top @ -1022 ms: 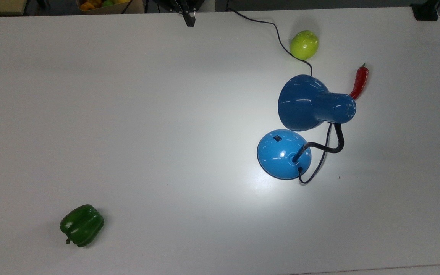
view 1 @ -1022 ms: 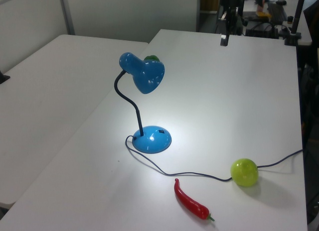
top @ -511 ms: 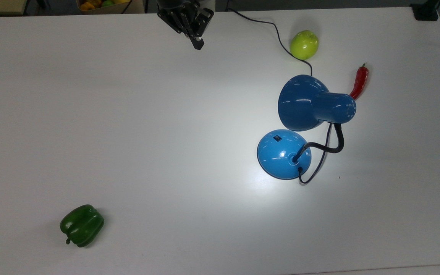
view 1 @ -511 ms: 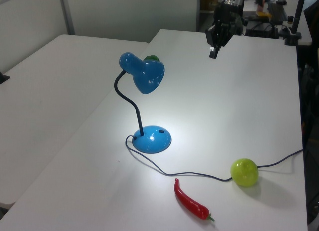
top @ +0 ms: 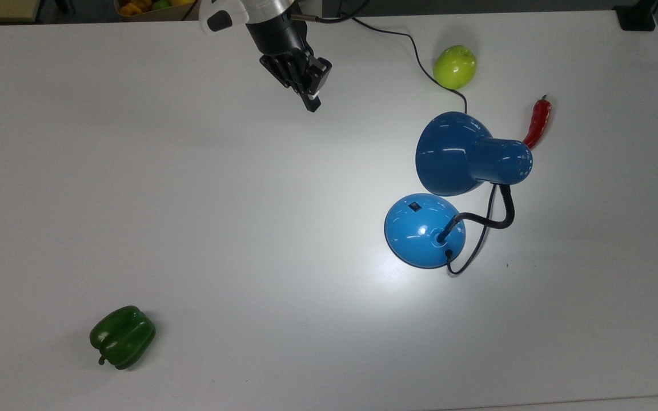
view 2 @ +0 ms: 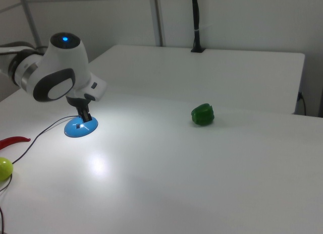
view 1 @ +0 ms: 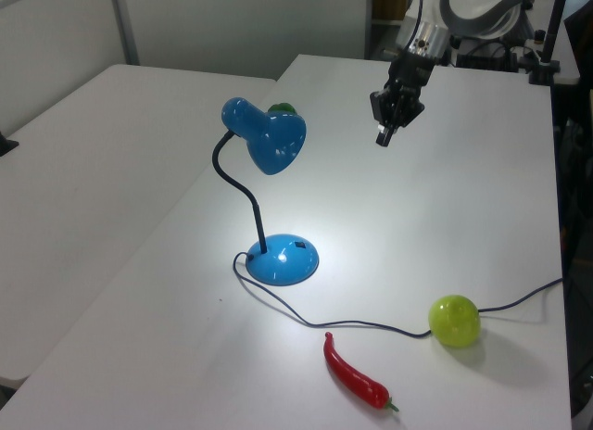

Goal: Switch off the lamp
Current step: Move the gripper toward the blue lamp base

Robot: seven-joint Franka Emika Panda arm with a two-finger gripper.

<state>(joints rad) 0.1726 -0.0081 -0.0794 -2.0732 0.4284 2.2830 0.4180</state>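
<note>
The blue lamp stands on the white table (top: 192,200) at the top view's right. Its bell shade (top: 454,151) leans over the round base (top: 423,228), and a black gooseneck (top: 492,220) joins the two. A small black switch (top: 414,206) sits on the base's dome. The lamp is lit and throws a bright patch on the table. My gripper (top: 312,105) hangs shut with nothing in it, up and left of the shade and well apart from it. The left view has the gripper (view 1: 382,138) to the right of the shade (view 1: 273,138). In the right view the gripper (view 2: 86,118) overlaps the base (view 2: 81,128).
The lamp's thin black cord (top: 414,51) runs past a green apple (top: 454,67) to the table's far edge. A red chili (top: 537,121) lies just beyond the shade. A green bell pepper (top: 122,337) sits at the top view's lower left.
My gripper has come in from the top view's upper edge, moving down and right toward the lamp. The lamp stays lit, and nothing on the table has moved.
</note>
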